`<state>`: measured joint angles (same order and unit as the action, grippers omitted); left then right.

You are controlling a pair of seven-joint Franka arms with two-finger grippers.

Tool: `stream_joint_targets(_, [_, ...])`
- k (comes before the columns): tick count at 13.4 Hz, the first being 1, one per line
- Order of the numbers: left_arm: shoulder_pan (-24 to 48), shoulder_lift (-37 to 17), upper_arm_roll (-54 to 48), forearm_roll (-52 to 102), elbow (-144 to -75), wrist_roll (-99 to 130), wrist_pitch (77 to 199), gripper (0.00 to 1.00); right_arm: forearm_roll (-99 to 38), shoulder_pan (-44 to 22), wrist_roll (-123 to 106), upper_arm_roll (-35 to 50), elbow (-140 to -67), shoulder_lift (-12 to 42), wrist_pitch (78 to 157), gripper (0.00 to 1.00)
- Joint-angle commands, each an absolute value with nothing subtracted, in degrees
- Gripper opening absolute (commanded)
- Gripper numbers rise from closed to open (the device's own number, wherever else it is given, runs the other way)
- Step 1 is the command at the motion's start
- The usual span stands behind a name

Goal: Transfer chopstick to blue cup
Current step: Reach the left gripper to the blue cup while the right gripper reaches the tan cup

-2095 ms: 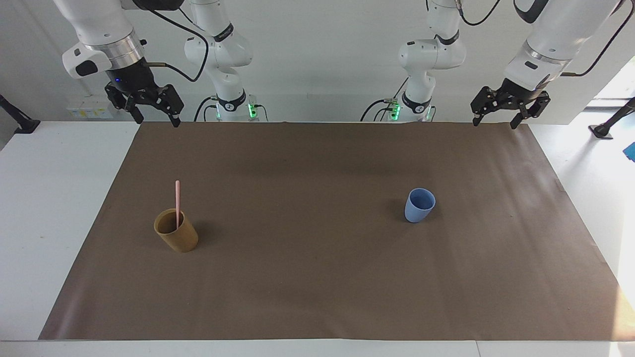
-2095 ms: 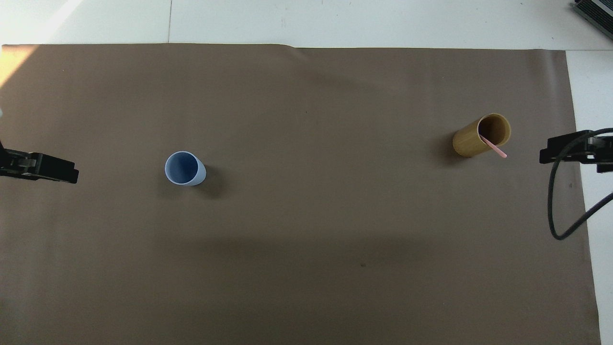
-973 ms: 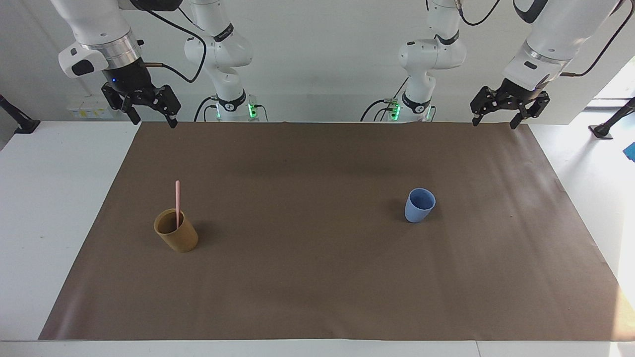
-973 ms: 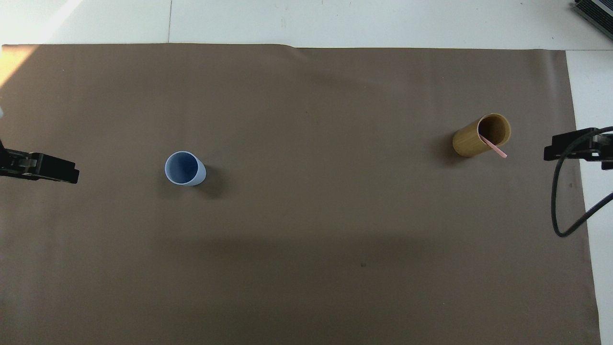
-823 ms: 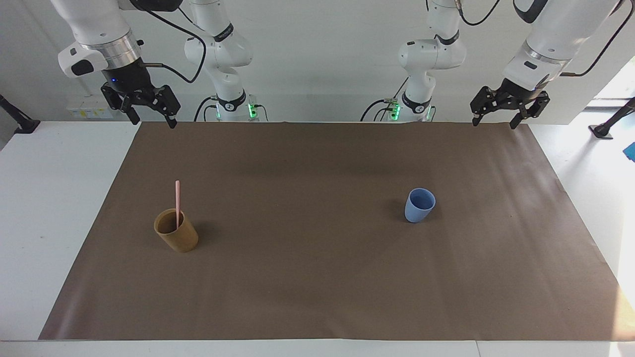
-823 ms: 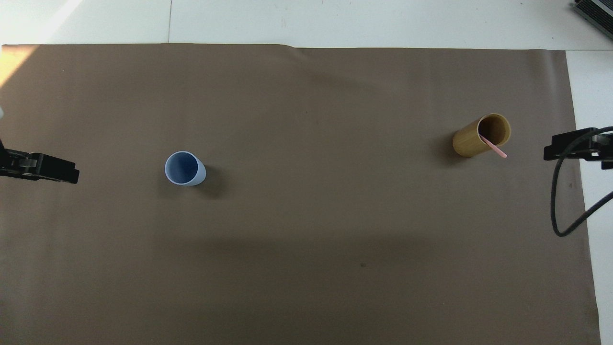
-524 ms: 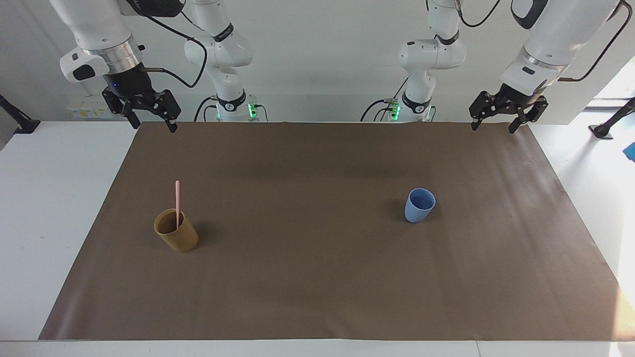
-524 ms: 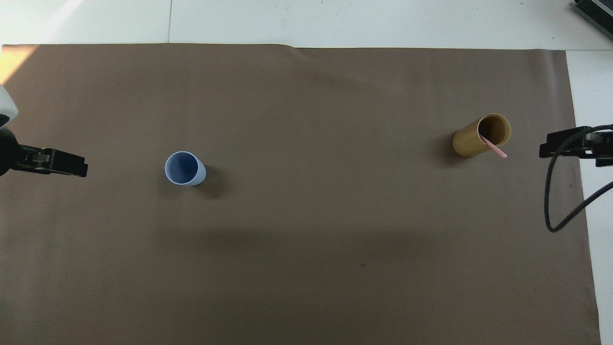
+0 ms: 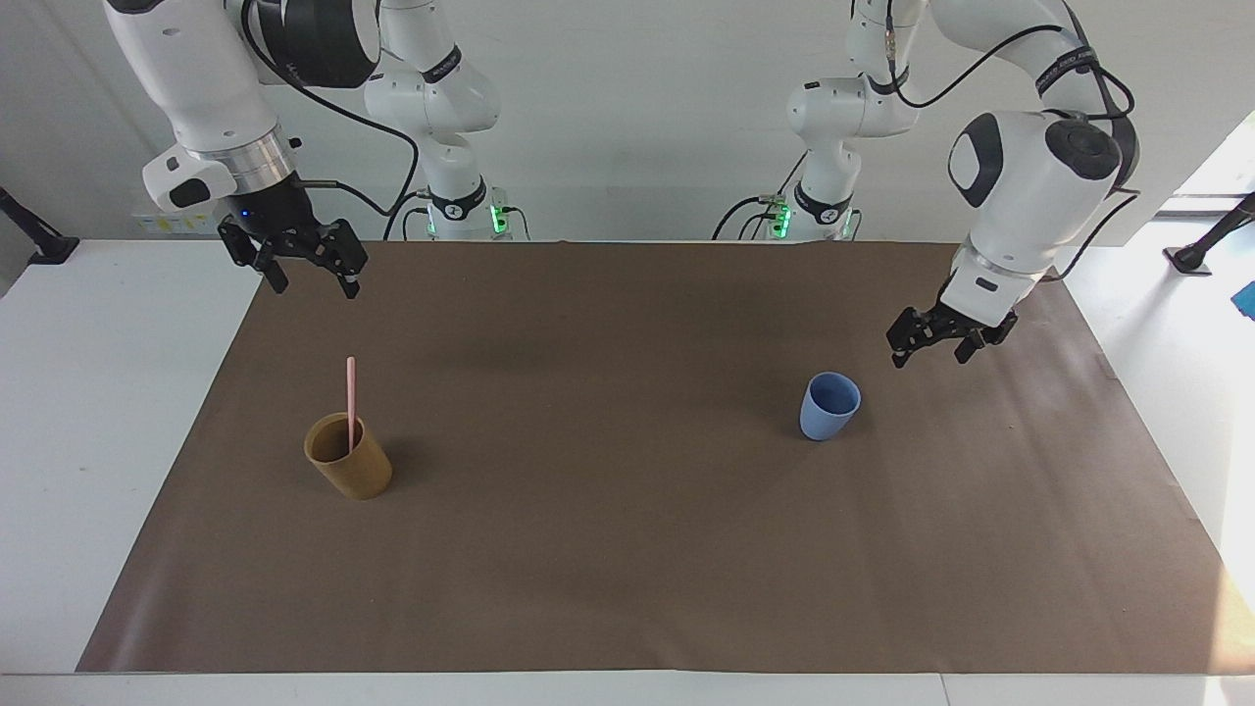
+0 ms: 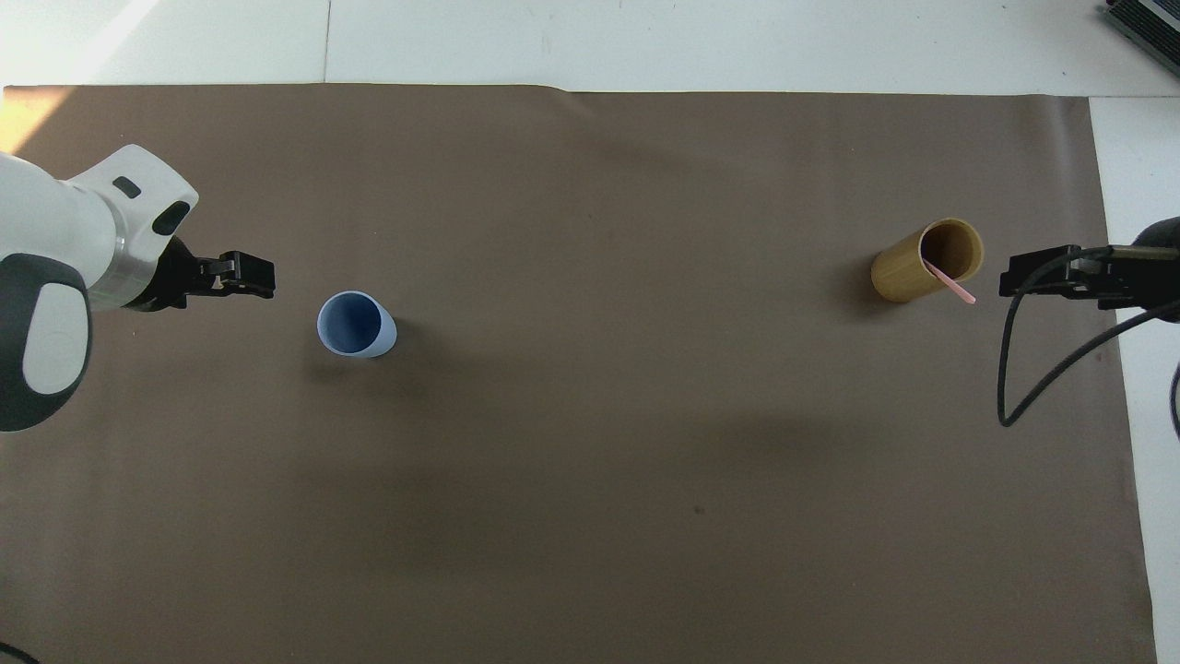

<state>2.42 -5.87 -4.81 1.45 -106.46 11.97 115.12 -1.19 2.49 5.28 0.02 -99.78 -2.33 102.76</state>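
While both grippers hang released, the chopstick (image 9: 350, 397) waits in the tan cup (image 9: 348, 457).
It is best pinched high on its stem by the right gripper (image 9: 308, 276), lifted straight up; the left gripper (image 9: 928, 344) is poised above the mat (image 9: 627, 549) beside the blue cup (image 9: 829, 406).

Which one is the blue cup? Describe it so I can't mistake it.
On the brown mat, two cups stand far apart. The blue cup is the one toward the left arm's end, just beside the left gripper. It is small, light blue and empty, while the tan cup holds the chopstick.
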Motion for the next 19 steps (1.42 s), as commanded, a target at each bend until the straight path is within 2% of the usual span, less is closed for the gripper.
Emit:
stream_joint_targets(1, [5.44,-9.75,-4.31,1.85,-108.44,19.41,121.88,1.00,-0.79,2.99,2.73,0.09,-105.80,-2.20,109.05,1.00])
stream_joint_targets(3, [5.89,-9.41,-4.31,1.85,-112.13,19.51,125.23,1.00,-0.79,2.99,1.58,0.09,-108.54,-0.37,113.45,1.00])
stream_joint_targets(5, [6.68,-9.05,-4.31,1.85,-114.60,19.51,125.95,1.00,-0.70,2.99,1.49,0.09,-108.63,2.36,114.60,1.00])
stream_joint_targets(8, [7.56,-8.53,-4.31,1.85,-116.36,19.25,125.95,1.00,-0.70,2.99,1.50,0.09,-109.07,5.36,118.38,0.92])
stream_joint_targets(9, [7.56,-8.35,-4.31,1.85,-116.89,18.81,125.86,0.80,-0.70,2.99,1.49,0.09,-109.25,5.45,118.56,0.84])
stream_joint_targets(10, [7.47,-8.35,-4.31,1.85,-116.89,18.55,125.86,0.76,-0.70,2.99,1.49,0.09,-109.60,5.45,118.83,0.79])
stream_joint_targets(11, [7.47,-8.35,-4.31,1.85,-116.63,18.46,125.77,0.79,-0.70,2.99,1.23,0.09,-109.86,5.45,118.83,0.67])
stream_joint_targets(12, [7.47,-8.52,-4.22,1.85,-116.20,18.46,125.34,0.86,-0.70,3.16,0.53,0.09,-109.86,5.45,118.83,0.48])
stream_joint_targets(13, [7.56,-8.53,-4.31,1.85,-116.28,18.63,125.33,0.81,-0.70,3.51,0.44,0.09,-109.69,5.45,118.92,0.33])
stream_joint_targets(14, [7.65,-8.44,-4.31,1.85,-116.45,18.72,125.07,0.38,-0.70,3.60,0.44,0.09,-109.60,5.54,118.83,0.20])
stream_joint_targets(15, [7.65,-8.18,-4.31,1.85,-116.80,18.37,124.98,0.00,-0.70,3.60,0.35,0.09,-109.43,5.54,118.83,0.04])
stream_joint_targets(16, [7.99,-8.09,-4.31,1.85,-116.81,18.28,124.72,0.00,-0.70,3.60,0.26,0.09,-109.08,5.80,118.83,0.00])
stream_joint_targets(19, [9.83,-8.26,-4.31,1.76,-115.67,18.37,122.88,0.00,-0.70,3.95,0.09,0.09,-107.58,6.33,118.65,0.00])
